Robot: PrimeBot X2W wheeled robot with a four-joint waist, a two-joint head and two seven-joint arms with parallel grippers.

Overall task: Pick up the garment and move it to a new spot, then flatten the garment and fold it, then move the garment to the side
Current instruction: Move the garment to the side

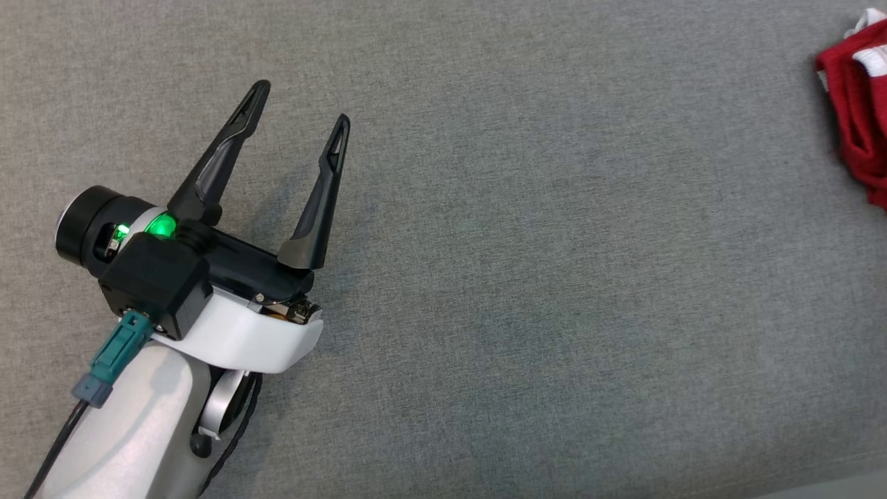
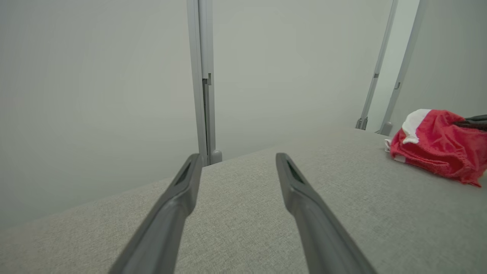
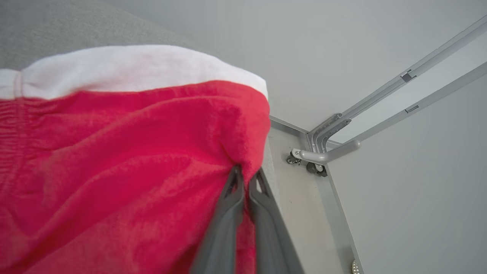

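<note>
Right wrist view: the right pincer (image 3: pixel 248 172) is closed on a fold of the red garment (image 3: pixel 114 152), its two dark fingers pressed together with the cloth pinched at their tips, just below the white band (image 3: pixel 133 68) that runs along one edge. In the head view the garment (image 1: pixel 859 118) lies bunched at the far right edge of the grey cloth-covered desk (image 1: pixel 554 277), well apart from the left pincer (image 1: pixel 301 104), which hangs over bare fabric with its jaws spread wide and nothing between them. The garment looks like a soft, fleecy knit: light, limp and quick to crumple, so it should drape and trail from any single hold rather than keep its shape. The pile probably gives good friction, so slipping seems unlikely, but a pinch through one thin layer could drag the rest unevenly. The white band looks firmer and makes a sensible place to grip, ideally at two spread points along it once the left pincer can reach across.
</note>
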